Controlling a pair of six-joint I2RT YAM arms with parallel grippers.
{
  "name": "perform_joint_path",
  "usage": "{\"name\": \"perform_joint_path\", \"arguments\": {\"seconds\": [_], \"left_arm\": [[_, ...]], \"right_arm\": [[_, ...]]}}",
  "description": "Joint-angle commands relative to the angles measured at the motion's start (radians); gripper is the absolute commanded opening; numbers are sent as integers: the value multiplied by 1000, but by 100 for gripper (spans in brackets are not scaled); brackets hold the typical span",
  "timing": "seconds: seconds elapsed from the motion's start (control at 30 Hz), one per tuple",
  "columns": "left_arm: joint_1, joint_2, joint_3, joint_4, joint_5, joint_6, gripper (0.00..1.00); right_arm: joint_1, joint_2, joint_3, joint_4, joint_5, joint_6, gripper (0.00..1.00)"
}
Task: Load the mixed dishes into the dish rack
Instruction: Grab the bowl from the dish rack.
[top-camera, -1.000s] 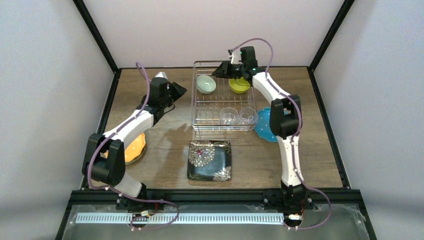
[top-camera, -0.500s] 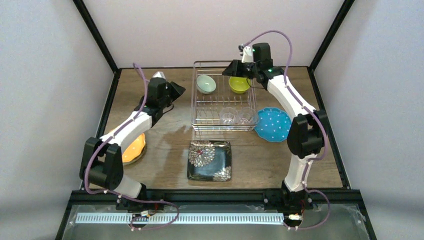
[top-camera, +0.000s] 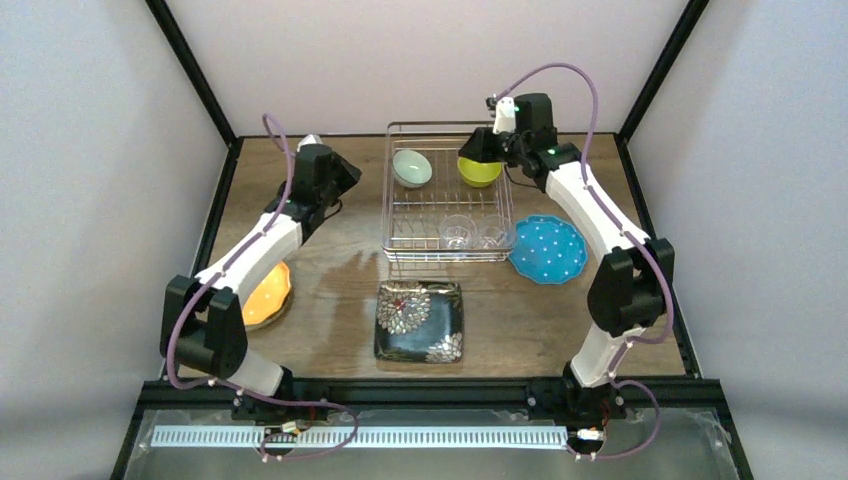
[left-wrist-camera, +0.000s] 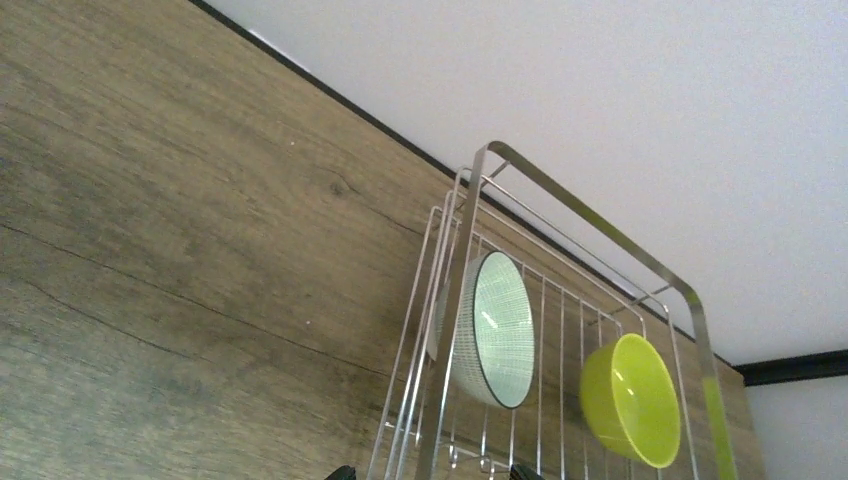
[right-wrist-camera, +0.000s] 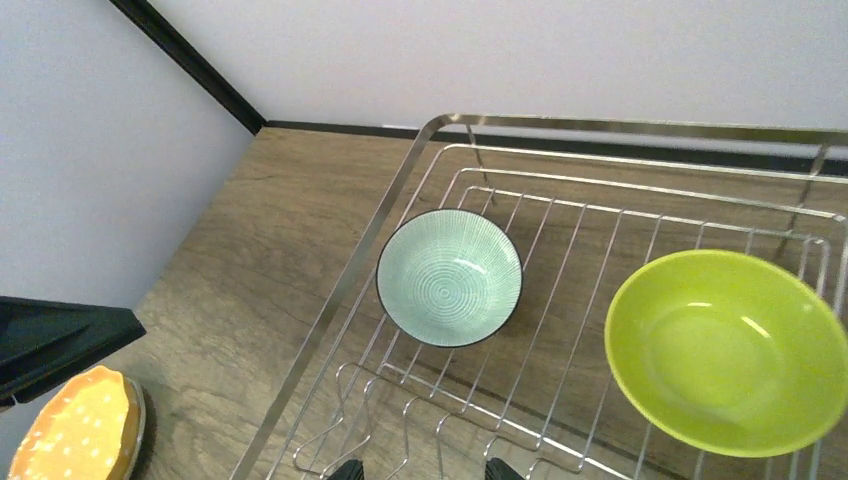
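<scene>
Right gripper (top-camera: 470, 152), wide open and empty over the upper-center yellow-green bowl (top-camera: 479, 172), should lift straight out of the dish rack (top-camera: 420, 252).

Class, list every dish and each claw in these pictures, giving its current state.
Mint bowl: in dish rack.
Yellow-green bowl: in dish rack.
Glass cups: both in dish rack.
Blue plate: on table.
Black plate: on table.
Orange plate: on table.
Left claw: open, empty.
Right claw: open, empty.
</scene>
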Motion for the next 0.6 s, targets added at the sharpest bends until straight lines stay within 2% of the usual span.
{"name": "perform_joint_path", "arguments": {"seconds": [0.0, 0.1, 0.2, 0.4, 0.57], "left_arm": [[-4, 62, 61, -30, -24, 25, 90], [-2, 132, 137, -57, 0, 45, 90], [-4, 156, 142, -39, 7, 30, 90], [-3, 207, 181, -14, 30, 32, 90], [-2, 276, 251, -12, 56, 38, 90]], "right_arm": [[-2, -49, -6, -15, 75, -72, 70], [1, -26, 50, -104, 135, -119, 69], [9, -20, 43, -114, 206, -144, 69], [59, 94, 142, -221, 342, -194, 69], [86, 183, 214, -250, 399, -206, 70]]}}
